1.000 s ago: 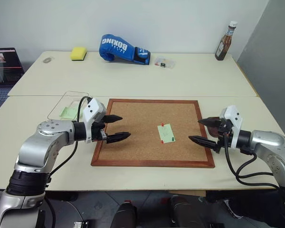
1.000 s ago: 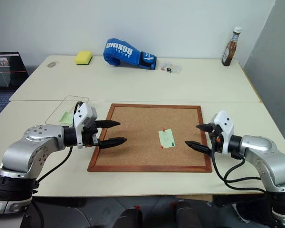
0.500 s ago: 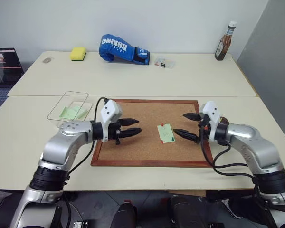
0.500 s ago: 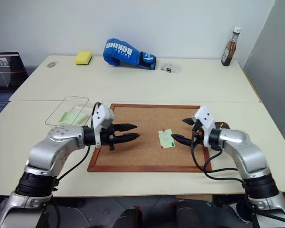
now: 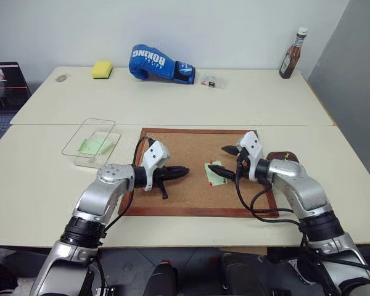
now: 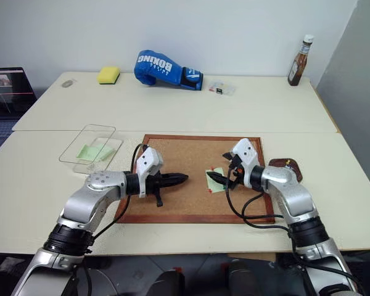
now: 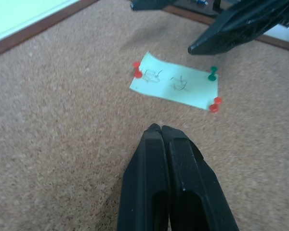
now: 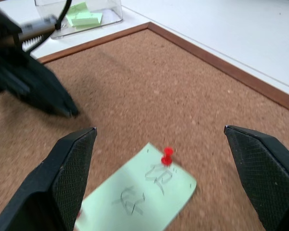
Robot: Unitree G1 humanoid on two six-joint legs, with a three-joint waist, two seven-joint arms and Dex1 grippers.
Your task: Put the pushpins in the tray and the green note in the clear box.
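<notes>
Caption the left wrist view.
Shut left gripper faces green note pinned to the cork board.

green note [image 5: 216,173]: near edge hidden by right fingers [image 5: 219,172] | scribbles illegible

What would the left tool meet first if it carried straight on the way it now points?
Most likely the green note pinned on the cork board: the shut left tool aims at it from close by, though its height above the board is unclear.
</notes>
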